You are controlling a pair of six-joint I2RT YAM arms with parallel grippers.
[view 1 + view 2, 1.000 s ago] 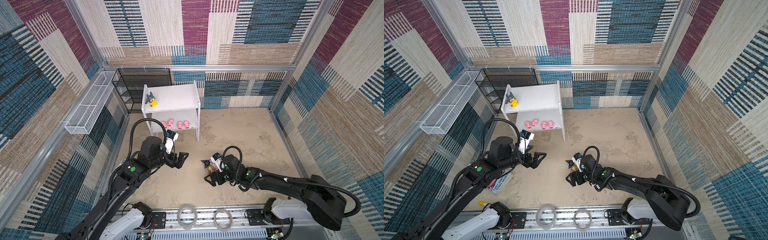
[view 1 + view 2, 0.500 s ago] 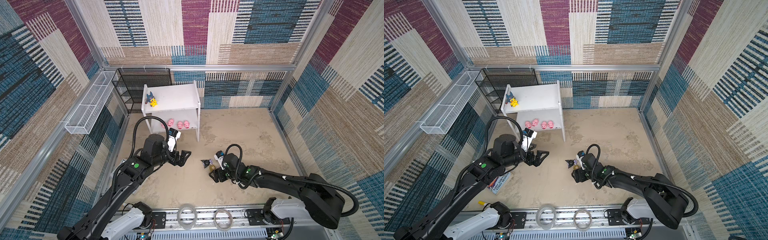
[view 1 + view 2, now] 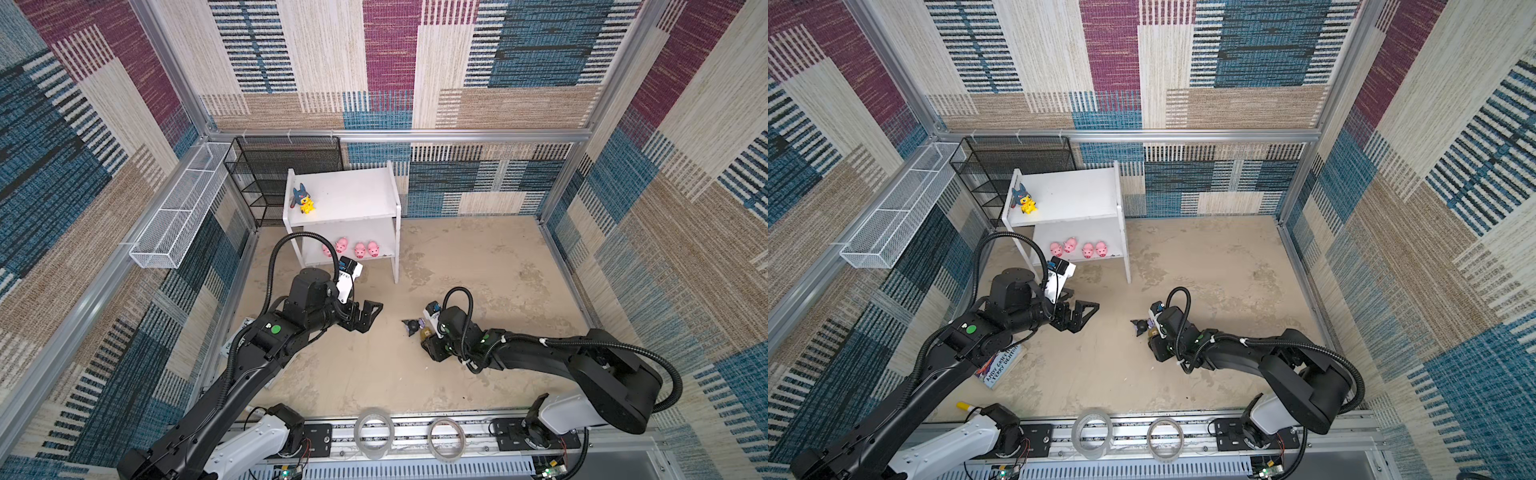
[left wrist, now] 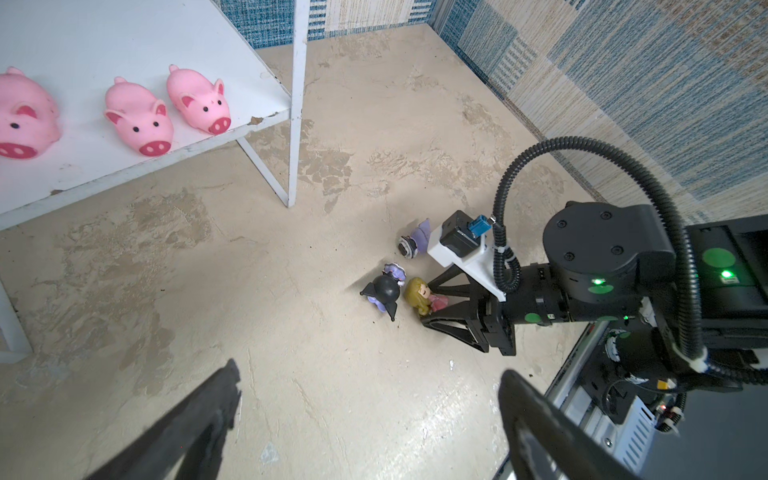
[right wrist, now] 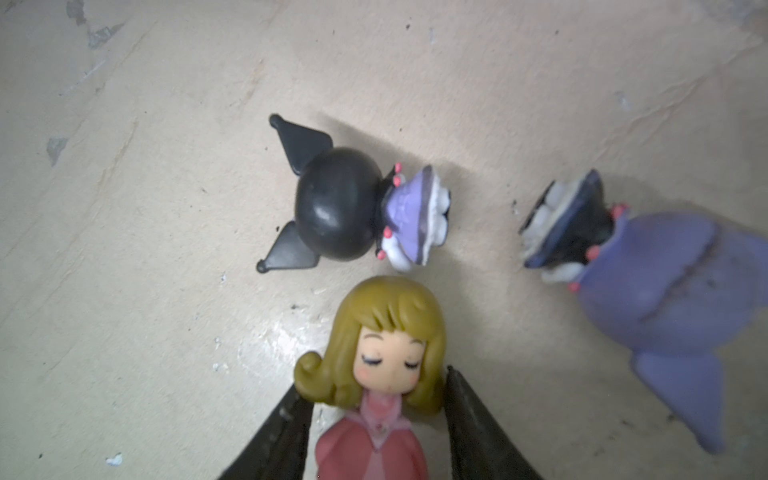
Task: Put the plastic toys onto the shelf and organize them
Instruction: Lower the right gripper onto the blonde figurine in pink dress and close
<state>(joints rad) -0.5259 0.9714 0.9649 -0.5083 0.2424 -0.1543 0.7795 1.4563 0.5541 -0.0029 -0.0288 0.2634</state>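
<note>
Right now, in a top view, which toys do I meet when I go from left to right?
Yellow toy with blue hood → four pink pigs → black-and-purple toy → blond doll.

A black mesh rack (image 3: pixel 282 174) adjoins a white wire basket (image 3: pixel 178 212); a paperback book (image 3: pixel 1000 365) lies on the bench (image 3: pixel 478 266).

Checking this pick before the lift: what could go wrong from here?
1. The right jaws meet the blond doll only at its rounded hair, near their tips: it may slip out.
2. The nearer black-and-purple figure lies close by the doll's head: a lift could knock it.
</note>
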